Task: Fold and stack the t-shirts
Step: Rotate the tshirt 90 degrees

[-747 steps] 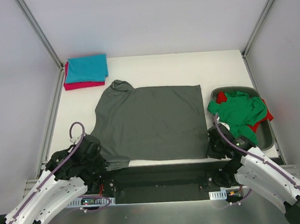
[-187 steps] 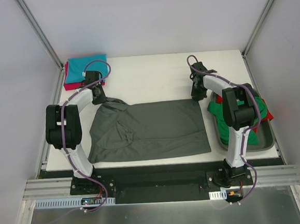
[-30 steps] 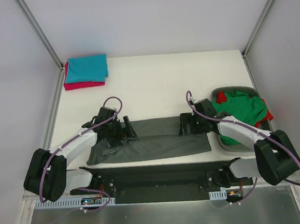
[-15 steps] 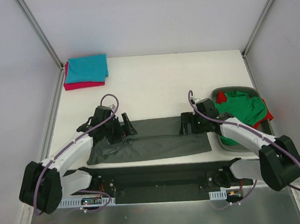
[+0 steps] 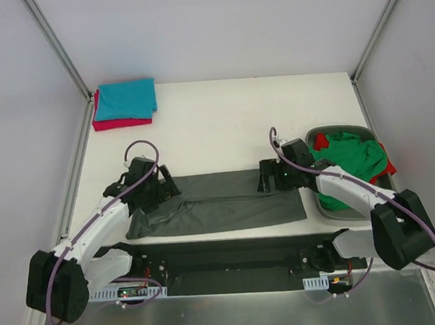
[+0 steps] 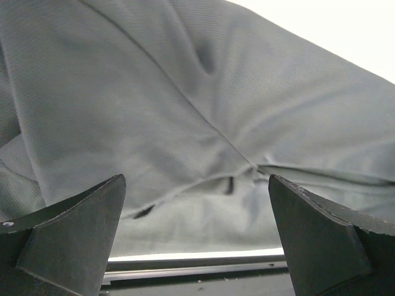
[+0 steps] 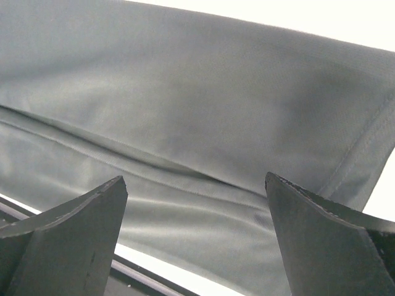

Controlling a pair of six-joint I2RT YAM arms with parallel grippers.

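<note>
The dark grey t-shirt [image 5: 221, 203] lies folded into a long strip along the table's front edge. My left gripper [image 5: 167, 187] hovers open over the strip's left end, and in the left wrist view the creased cloth [image 6: 185, 92] fills the space beyond my left gripper [image 6: 196, 197], with nothing between the fingers. My right gripper [image 5: 266, 176] stands open over the strip's right part. The right wrist view shows smooth grey cloth [image 7: 203, 111] and its hem under my right gripper [image 7: 196, 197], also holding nothing. A folded teal t-shirt [image 5: 126, 99] lies on a folded crimson-pink one [image 5: 116, 124] at the back left.
A dark grey oval tub [image 5: 348, 128] stands at the right edge and holds a crumpled green t-shirt [image 5: 349, 160] over a red one [image 5: 389, 168]. Metal frame posts [image 5: 58, 47] rise at the back corners. A black rail [image 5: 232, 255] runs along the table's front.
My left gripper has drawn leftward along the grey strip toward its left end. The right gripper has hardly shifted. Both stay open and the strip lies as before.
</note>
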